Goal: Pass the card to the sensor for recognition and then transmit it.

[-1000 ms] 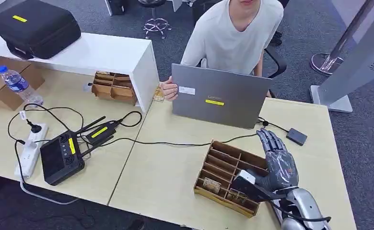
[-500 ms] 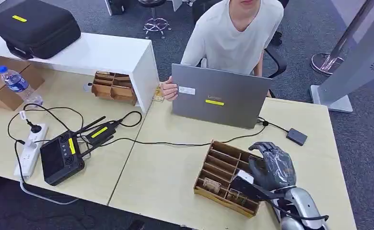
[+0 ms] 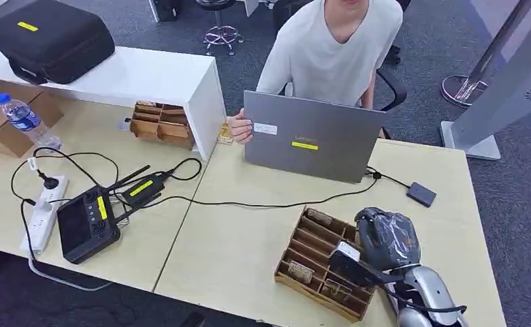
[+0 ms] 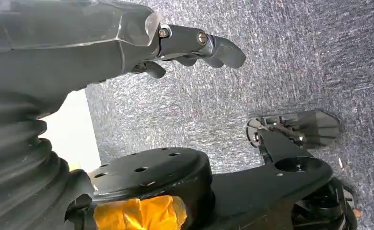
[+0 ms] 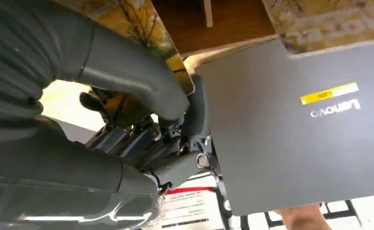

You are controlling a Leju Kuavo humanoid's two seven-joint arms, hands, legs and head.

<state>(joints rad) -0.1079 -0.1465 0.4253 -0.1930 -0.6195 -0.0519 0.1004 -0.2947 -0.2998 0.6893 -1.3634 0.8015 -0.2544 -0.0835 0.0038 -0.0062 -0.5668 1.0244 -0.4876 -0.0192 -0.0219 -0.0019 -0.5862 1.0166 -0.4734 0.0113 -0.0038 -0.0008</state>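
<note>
A card is being pinched between the thumb and the fingers of the right hand, directly over the wooden divided tray on the table. The card is being shown in the right wrist view as a thin, flat rectangle printed with a yellow-gold picture crossed by dark branch-like lines; part of its face is being covered by the thumb. The small dark sensor is being left on the table beyond the tray, well apart from the hand. The left hand is being held above the carpet floor, fingers loosely apart, grasping nothing.
</note>
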